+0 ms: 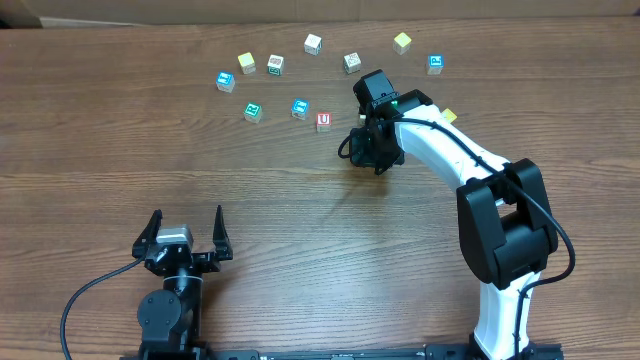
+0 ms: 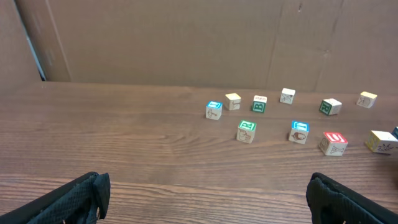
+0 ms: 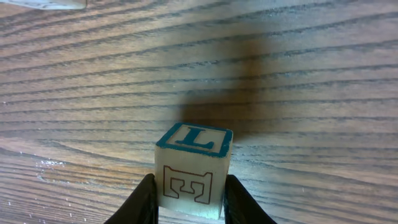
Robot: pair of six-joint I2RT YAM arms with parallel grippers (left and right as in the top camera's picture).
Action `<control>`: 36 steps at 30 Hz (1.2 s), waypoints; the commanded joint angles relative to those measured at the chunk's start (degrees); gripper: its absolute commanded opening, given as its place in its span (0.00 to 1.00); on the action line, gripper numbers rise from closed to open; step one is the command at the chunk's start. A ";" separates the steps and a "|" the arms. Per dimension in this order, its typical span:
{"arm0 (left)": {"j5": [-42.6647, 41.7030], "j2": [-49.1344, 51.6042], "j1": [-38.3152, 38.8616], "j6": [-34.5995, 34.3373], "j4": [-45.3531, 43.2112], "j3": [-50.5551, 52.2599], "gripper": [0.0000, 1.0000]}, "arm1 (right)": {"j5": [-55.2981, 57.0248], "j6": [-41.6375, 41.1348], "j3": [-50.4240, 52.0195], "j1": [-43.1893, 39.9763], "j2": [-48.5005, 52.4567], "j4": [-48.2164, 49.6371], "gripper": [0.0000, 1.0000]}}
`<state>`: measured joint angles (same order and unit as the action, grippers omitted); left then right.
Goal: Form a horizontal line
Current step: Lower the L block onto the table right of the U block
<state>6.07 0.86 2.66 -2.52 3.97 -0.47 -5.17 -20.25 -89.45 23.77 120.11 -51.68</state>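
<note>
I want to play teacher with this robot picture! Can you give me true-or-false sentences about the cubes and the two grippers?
1. The right gripper holds the cube with a teal L on top. True.
2. The left gripper is shut. False: it is wide open, holding nothing.
3. The loose cubes already make one touching row. False: they lie scattered, apart.
4. The red U cube sits on the table. True.

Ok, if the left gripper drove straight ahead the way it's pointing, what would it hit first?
Probably the back wall: it's too high to hit the table or the blue-topped block, the leftmost one, a little right of the left gripper's centre line. It might slip past; depth is unclear.
</note>
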 commanded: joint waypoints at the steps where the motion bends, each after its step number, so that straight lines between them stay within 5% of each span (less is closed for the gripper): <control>1: 0.09 -0.55 0.48 1.27 0.07 0.13 1.00 | -0.33 1.01 0.31 0.26 -0.46 0.72 0.25; 36: 0.09 -0.55 0.48 1.27 0.07 0.13 1.00 | 1.42 -2.36 2.86 0.20 -0.46 4.04 0.27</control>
<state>6.04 0.86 2.66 -2.52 3.97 -0.47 -5.04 -21.21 -87.13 23.77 120.11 -47.99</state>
